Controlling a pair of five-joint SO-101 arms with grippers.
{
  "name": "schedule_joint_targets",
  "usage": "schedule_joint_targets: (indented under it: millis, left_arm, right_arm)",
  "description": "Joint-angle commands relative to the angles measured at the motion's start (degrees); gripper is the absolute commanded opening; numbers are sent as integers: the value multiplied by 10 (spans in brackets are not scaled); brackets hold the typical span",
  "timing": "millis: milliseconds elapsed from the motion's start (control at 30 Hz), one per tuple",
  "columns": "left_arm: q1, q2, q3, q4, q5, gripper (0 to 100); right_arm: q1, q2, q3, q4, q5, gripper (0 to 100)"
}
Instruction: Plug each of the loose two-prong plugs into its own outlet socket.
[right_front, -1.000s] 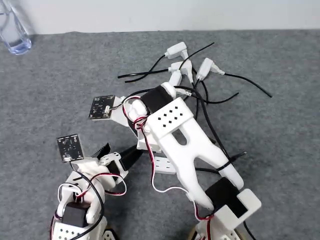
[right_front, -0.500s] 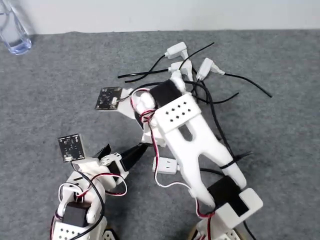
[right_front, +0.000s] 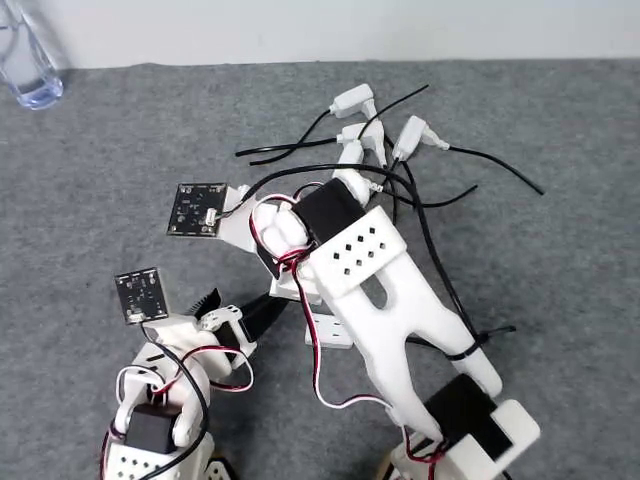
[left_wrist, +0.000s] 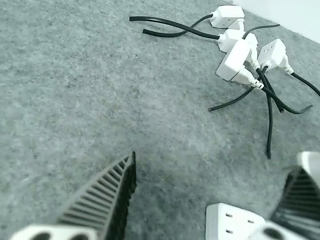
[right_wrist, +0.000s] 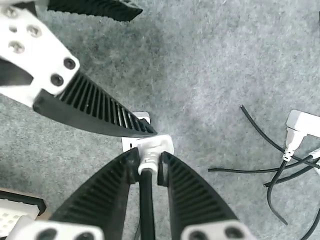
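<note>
The right hand (right_wrist: 149, 157) pinches a white two-prong plug (right_wrist: 154, 146), with its black cable (right_wrist: 145, 200), between black ribbed fingers (right_wrist: 100, 200). The plug sits directly over a white rectangular outlet socket block (right_wrist: 128, 144) lying on the grey felt desk (right_wrist: 225, 60). The prongs are not seated. The left hand (left_wrist: 212, 166) is spread, holds nothing, and is positioned just beside the same socket block. Further white plugs and sockets (left_wrist: 234, 62) with black cables lie in a tangled group, well apart from both hands.
</note>
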Motion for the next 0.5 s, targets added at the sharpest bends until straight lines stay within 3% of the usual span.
schedule_joint_targets:
  millis: [0, 267, 467]
  left_arm:
    - [0, -4, -5, -3, 3, 432]
    - [0, -4, -5, 10, 2, 432]
    - [0, -4, -5, 9, 2, 432]
  right_arm:
    - [3, 0, -27, 23, -3, 8]
    - [89, 50, -27, 22, 40, 8]
    - [93, 49, -23, 23, 36, 8]
